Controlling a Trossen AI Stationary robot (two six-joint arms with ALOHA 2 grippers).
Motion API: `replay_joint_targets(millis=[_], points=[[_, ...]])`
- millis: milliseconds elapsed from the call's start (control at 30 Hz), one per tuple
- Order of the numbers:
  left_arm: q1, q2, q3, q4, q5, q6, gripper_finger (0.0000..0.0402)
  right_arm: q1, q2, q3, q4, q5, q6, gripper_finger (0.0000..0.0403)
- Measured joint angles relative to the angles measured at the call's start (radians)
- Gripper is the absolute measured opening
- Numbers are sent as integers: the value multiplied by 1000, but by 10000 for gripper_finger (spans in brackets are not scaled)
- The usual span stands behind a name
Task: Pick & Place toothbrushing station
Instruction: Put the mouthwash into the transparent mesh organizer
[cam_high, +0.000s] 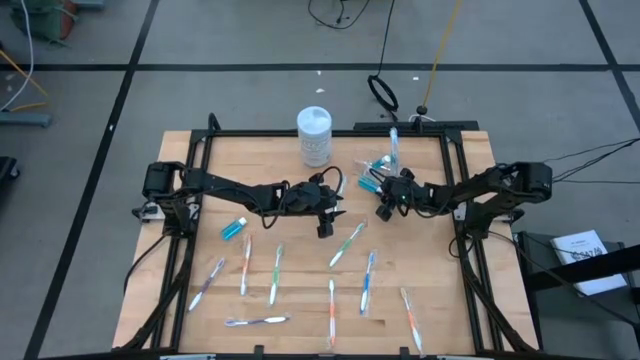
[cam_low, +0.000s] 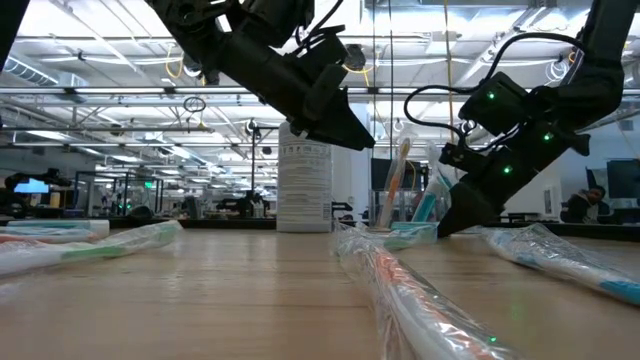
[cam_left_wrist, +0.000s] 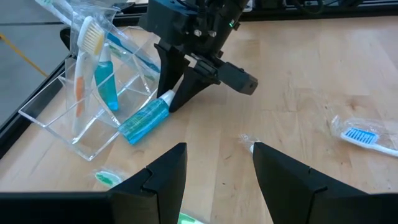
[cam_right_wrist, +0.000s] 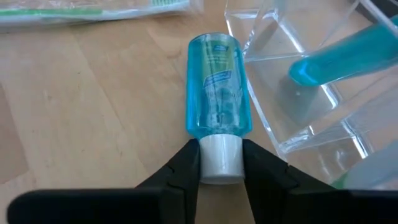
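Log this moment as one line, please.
right claw: shut on blue tube cap, beside clear holder | left claw: open, above table | wrapped toothbrushes: on table

Toothpaste tube (cam_right_wrist: 218, 84) label too blurred

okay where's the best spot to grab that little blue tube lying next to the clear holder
Grip the blue tube at its white cap, the narrow, rigid end pointing away from the clear holder. Come in along the tube's length from the cap side, as the right end effector does: its fingers straddle the cap, and the holder probably crowds the other side.
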Motion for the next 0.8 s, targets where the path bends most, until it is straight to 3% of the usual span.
replay_joint_targets(millis=[400,467,667,800], points=[[0,0,0,-2,1,1,189,107,-249,-3,-145,2,2,90],[0,-1,0,-16,0,16,189,150,-304,1,-195,8,-86,90],[0,-121,-1,-298,-101,78,189,298,-402,156,-476,274,-348,92],[9,-245,-1,-486,-162,55,189,325,-397,361,-743,326,-481,92]])
